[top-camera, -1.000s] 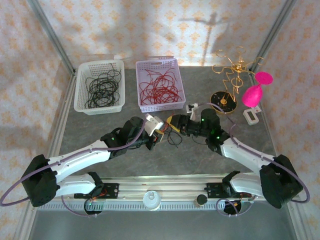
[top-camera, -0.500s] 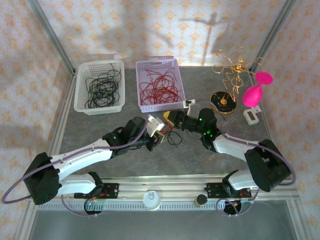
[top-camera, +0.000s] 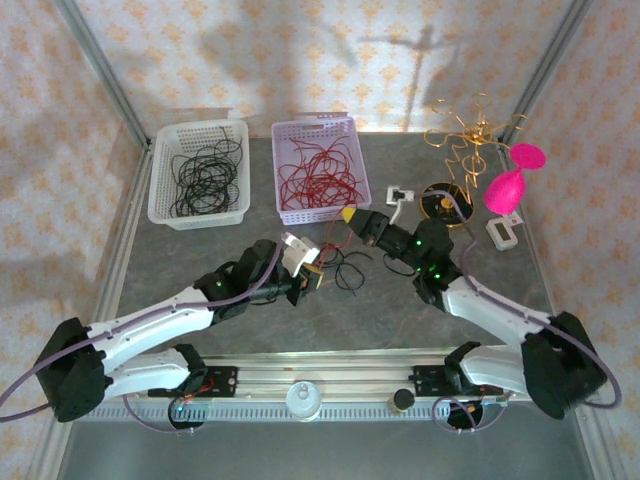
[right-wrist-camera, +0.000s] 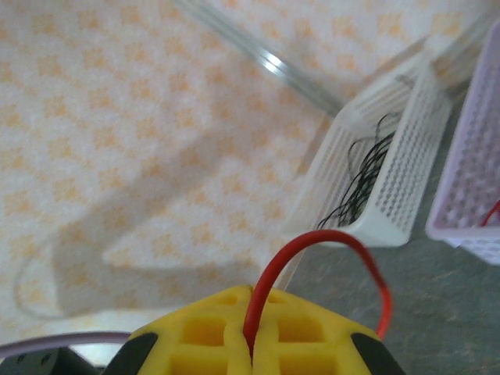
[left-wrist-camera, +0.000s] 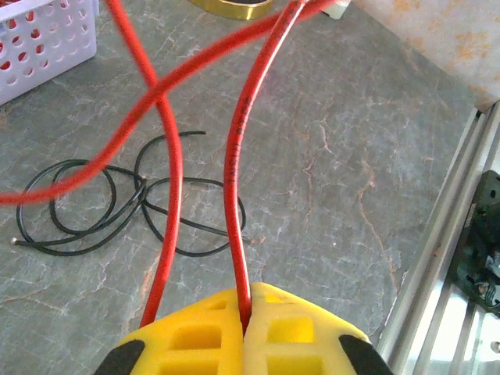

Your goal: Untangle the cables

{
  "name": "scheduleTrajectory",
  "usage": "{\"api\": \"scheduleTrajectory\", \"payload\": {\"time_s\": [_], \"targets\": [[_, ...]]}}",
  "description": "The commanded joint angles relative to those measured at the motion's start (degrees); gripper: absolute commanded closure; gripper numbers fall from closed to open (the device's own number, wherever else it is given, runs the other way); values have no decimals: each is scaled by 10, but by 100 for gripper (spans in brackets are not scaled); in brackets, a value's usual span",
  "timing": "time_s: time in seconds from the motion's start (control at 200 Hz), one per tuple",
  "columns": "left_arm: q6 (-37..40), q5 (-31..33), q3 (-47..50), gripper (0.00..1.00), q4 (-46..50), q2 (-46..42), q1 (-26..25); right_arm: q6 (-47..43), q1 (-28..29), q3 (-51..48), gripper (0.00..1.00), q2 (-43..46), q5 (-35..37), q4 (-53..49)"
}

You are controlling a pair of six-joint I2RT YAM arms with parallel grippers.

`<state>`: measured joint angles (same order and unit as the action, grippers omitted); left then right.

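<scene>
Right gripper (top-camera: 352, 216) now drawn toward tabletop's far edge, away from left gripper (top-camera: 312, 277); both pinch red cable (left-wrist-camera: 234, 180), probably freeing it from black cable (left-wrist-camera: 94, 205).

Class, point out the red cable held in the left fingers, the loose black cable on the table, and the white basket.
Thin red cable (left-wrist-camera: 231, 180): left wrist view, its lower straight stretch.
Thin black cable (left-wrist-camera: 78, 162): left wrist view, left loop's top.
White plastic mesh basket (top-camera: 195, 218): top external view, near wall.

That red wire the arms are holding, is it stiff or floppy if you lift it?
Probably springy rather than limp: the red cable arcs up from the left tool unsupported. Likely light, being so thin. It may snag, since red strands cross.
</scene>
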<state>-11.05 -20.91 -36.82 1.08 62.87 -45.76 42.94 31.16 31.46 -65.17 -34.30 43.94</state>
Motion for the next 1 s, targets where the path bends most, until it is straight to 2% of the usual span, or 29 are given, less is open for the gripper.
{"api": "scheduleTrajectory", "payload": {"time_s": [0.0,0.125,0.335,0.435,0.611,0.771,0.891,0.996], "targets": [[-25,-22,7,100,-28,-20,0,-56,-9,-3,100,38,104,-105],[-37,-56,5,100,-42,-51,0,-65,-22,-3,100,50,146,-174],[-49,-88,-29,100,-46,-114,0,-58,-57,-20,100,49,118,-187],[-41,-77,-56,100,-30,-138,3,-61,-77,-24,100,44,95,-193],[-8,-13,-116,100,13,-164,8,-37,-115,-57,100,44,62,-180],[26,70,-161,100,32,-162,8,29,-154,-111,100,30,-14,-96],[46,117,-186,100,24,-156,10,-5,-155,-121,100,28,-33,-100],[61,139,-214,100,17,-142,11,-80,-154,-128,100,45,-36,-123]]}}
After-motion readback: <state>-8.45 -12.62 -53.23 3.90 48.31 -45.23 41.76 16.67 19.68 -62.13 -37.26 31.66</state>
